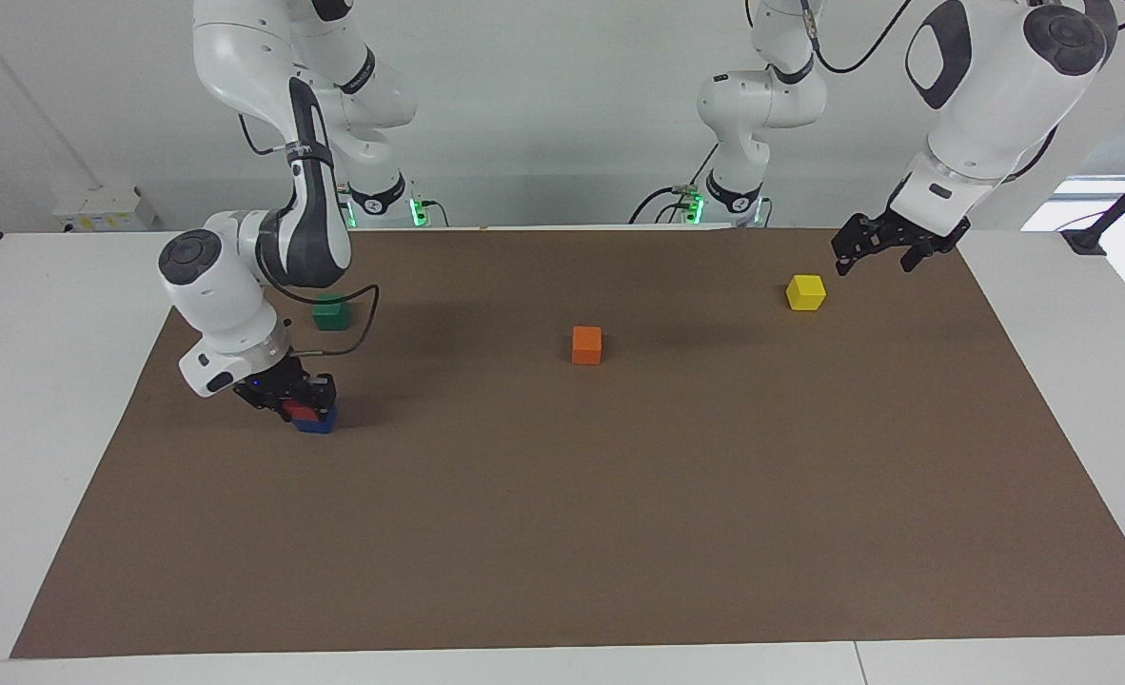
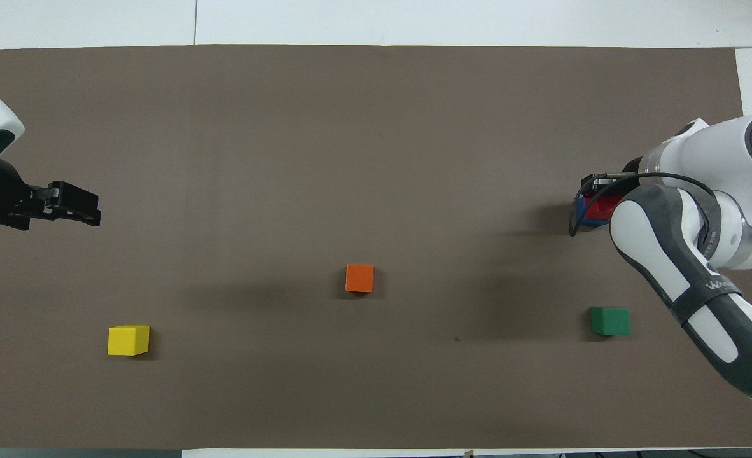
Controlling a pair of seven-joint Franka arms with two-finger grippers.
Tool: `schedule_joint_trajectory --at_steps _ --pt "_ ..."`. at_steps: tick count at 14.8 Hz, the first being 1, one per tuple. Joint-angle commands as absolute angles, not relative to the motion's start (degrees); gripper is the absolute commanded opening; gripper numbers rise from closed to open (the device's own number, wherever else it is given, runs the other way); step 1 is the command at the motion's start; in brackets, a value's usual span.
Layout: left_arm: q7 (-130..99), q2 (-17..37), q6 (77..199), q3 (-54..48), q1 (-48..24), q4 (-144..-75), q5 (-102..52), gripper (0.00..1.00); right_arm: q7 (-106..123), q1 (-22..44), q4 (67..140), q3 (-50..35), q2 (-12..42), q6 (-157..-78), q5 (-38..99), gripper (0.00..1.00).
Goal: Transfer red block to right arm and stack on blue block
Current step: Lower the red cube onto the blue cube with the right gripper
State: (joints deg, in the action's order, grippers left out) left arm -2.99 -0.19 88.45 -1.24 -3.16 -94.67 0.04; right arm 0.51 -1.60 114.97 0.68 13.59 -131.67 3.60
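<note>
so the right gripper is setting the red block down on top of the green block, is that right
Not quite: the block under the red block is the blue block, not the green one. The facing view shows it. The green block sits alone, nearer the robots. The right gripper does hold the red block.

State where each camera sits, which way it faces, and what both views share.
Facing view: high across the table, looking at the robots; both arms show with their bases, right hand shut on the red block atop the blue block.
Overhead view: above the robots' end, looking forward and steeply down; left hand open and waiting, and the right arm's forearm show.
Shared: brown mat, orange cube, yellow cube, green cube.
</note>
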Motion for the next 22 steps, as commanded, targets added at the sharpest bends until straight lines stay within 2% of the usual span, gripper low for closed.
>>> schedule_joint_trajectory --at_steps 1,19,20,21,22 --pt "-2.99 -1.14 88.42 -1.41 -2.81 -95.27 0.79 1.0 0.09 -1.58 116.02 0.62 12.66 -131.22 4.66 0.0" --pt "-2.99 -1.14 88.42 -1.41 -2.81 -95.27 0.79 1.0 0.44 -2.2 115.93 0.62 12.74 -131.84 4.66 0.0" --pt "-2.99 -1.14 88.42 -1.41 -2.81 -95.19 0.79 1.0 0.44 -2.2 115.93 0.7 12.74 -131.84 4.66 0.06" --pt "-2.99 -1.14 88.5 -1.41 -2.81 -95.19 0.79 1.0 0.53 -2.2 115.84 0.62 12.83 -131.75 4.57 0.26" --pt "-2.99 -1.14 88.42 -1.41 -2.81 -95.27 0.79 1.0 0.53 -2.2 115.75 0.62 12.83 -131.75 4.66 0.56"
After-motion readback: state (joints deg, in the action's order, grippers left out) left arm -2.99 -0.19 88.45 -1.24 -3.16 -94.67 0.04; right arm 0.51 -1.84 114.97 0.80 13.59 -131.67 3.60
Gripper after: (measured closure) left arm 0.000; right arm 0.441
